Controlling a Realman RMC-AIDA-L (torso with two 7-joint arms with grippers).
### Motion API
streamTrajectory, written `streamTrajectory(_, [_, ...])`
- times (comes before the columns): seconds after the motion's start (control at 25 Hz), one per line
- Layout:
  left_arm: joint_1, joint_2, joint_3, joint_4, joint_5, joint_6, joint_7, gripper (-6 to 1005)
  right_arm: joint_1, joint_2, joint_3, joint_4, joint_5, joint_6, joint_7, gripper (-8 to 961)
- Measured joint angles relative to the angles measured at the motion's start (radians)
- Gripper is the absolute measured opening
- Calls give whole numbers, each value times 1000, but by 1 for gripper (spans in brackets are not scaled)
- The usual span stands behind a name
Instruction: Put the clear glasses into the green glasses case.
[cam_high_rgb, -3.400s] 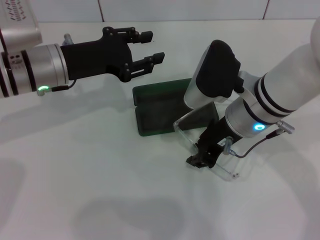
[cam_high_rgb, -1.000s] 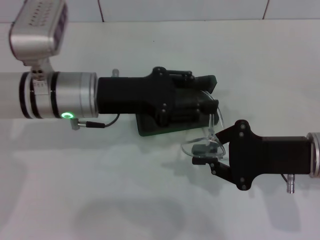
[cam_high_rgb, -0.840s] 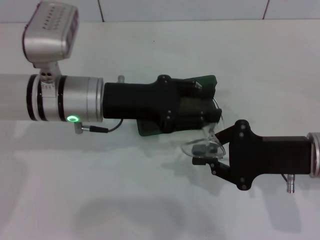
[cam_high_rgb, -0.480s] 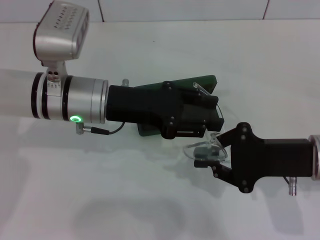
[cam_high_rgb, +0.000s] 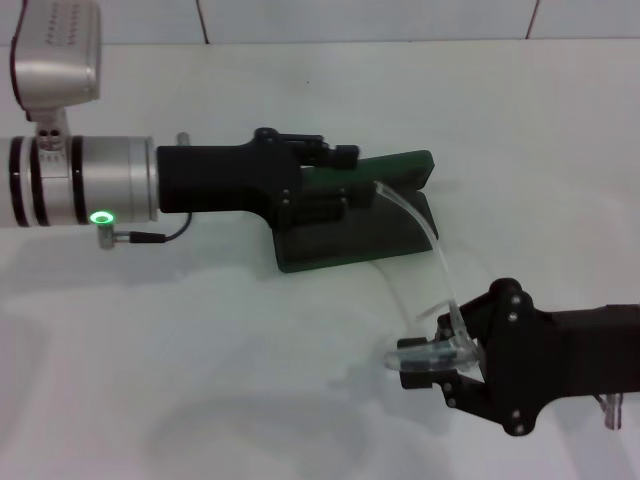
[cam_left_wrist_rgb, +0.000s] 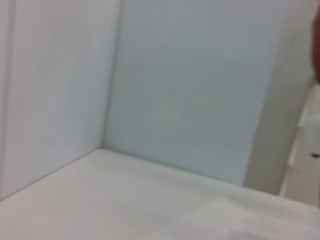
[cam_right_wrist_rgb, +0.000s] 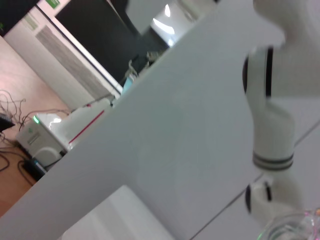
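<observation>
On the white table (cam_high_rgb: 200, 380), the right gripper (cam_high_rgb: 440, 362) grips the clear glasses (cam_high_rgb: 425, 300) near the open green glasses case (cam_high_rgb: 350, 235); the left gripper (cam_high_rgb: 335, 170), part open, is above the case. Next, probably: lower glasses inside.

No readable text anywhere.

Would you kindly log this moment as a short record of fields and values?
glasses: clear glasses held at one end, off the table, one arm reaching over the case
case: green glasses case open on the white table
right end effector: shut on the glasses
left end effector: above the case
glasses in case: not yet
</observation>
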Motion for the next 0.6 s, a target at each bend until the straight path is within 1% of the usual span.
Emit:
streamTrajectory(0.12, [21, 6, 0, -14, -8, -30, 0, 531, -5, 2, 11, -9, 5, -28, -25, 102])
streamTrajectory(0.36, [22, 7, 0, -13, -21, -54, 1, 531, 6, 2, 8, -15, 6, -69, -30, 102])
streamTrajectory(0.48, [20, 0, 0, -8, -31, -61, 8, 531, 27, 7, -12, 3, 13, -86, -35, 102])
streamTrajectory(0.6, [10, -13, 0, 13, -29, -62, 28, 531, 70, 11, -76, 59, 80, -95, -62, 102])
